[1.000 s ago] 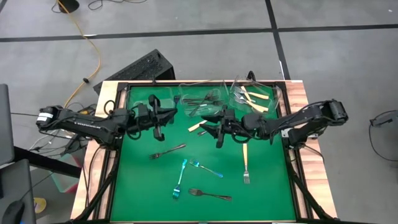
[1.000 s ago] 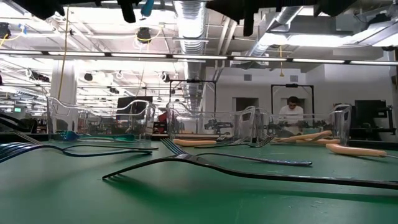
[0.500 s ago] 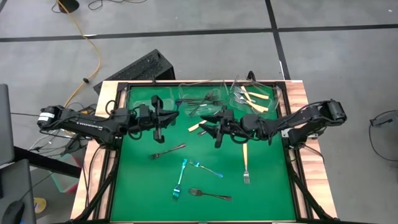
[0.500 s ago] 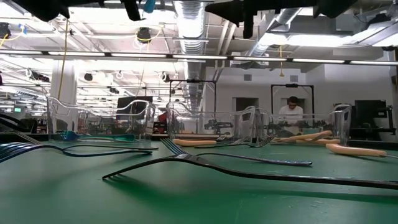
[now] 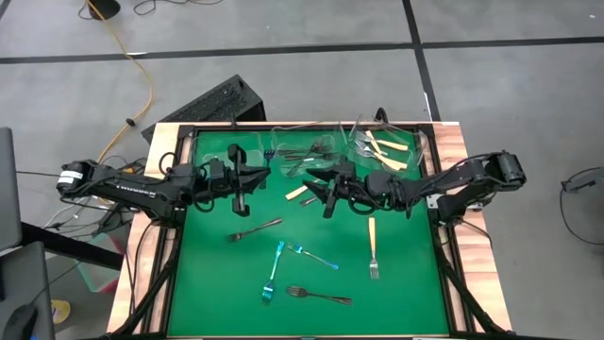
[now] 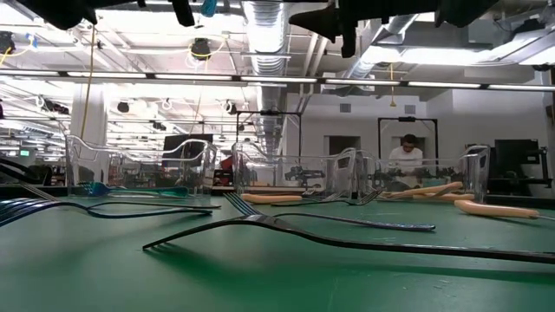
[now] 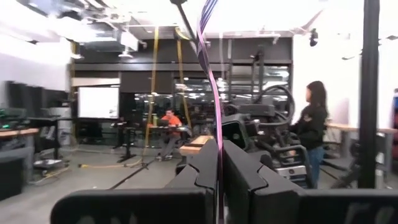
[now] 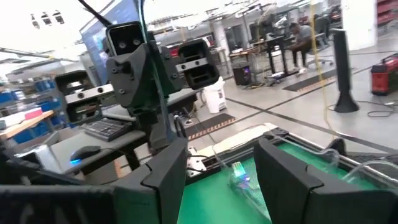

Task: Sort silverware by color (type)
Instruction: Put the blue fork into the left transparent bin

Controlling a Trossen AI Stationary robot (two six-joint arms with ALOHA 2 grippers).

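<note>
My left gripper (image 5: 253,178) hovers over the green mat's far left, shut on a slim iridescent blue-purple fork (image 7: 211,74). The right wrist view shows the same fork (image 8: 141,28) sticking up past the fingers. My right gripper (image 5: 326,194) faces it from the mat's middle, open, nothing between its fingers (image 8: 165,174). On the mat lie two dark forks (image 5: 253,229) (image 5: 319,296), two teal forks (image 5: 274,267) (image 5: 316,257) and a cream-handled fork (image 5: 373,247). My left gripper pinches the iridescent fork (image 7: 217,155) between its two fingers, seen edge-on. The fork runs on up beyond the fingertips, lifted clear of the mat. The fingers have the fork by its handle end.
Clear tubs stand along the far edge: one with teal forks (image 6: 139,169), one with dark forks (image 5: 302,156), one with cream-handled forks (image 5: 382,146). A loose cream handle (image 5: 298,192) lies under the grippers. A raised black frame (image 5: 179,236) rims the mat. A person sits in the room behind.
My right gripper has turned a little where it stands, still open. The left gripper keeps the fork up, and the forks on the mat have not moved.
</note>
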